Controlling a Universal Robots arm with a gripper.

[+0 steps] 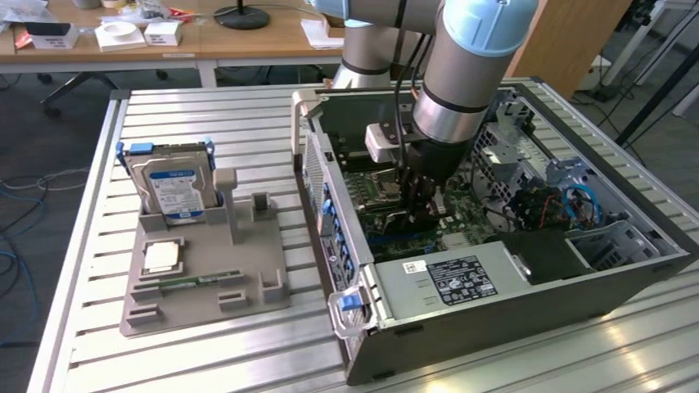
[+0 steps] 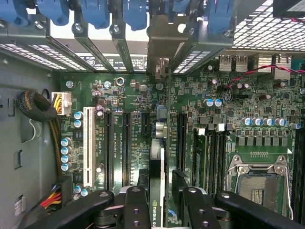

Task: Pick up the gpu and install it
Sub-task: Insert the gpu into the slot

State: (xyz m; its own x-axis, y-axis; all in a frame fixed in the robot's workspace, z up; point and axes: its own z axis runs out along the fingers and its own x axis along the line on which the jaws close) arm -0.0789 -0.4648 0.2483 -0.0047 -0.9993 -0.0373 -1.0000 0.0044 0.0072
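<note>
Arm reaches down into the open computer case (image 1: 525, 315), which lies on its side on the slatted surface (image 1: 251, 106).

End effector (image 1: 421, 205) is low over the motherboard (image 2: 128, 95).

Wrist view: the gpu (image 2: 156, 183) stands on edge on the motherboard among the expansion slots. Its pale bracket end meets the rear slot row under the blue clips (image 2: 95, 12).

End effector (image 2: 164, 202) straddles the card with fingers (image 2: 136, 205) spread. One finger lies close against the card; the other stands off it, with board visible in the gap. No pinch seen.

CPU socket (image 2: 259, 176) lies beside the card.

Exterior view's left: grey holder (image 1: 208, 299) carries the upright hard drive (image 1: 175, 188) and the memory stick (image 1: 196, 281).
</note>
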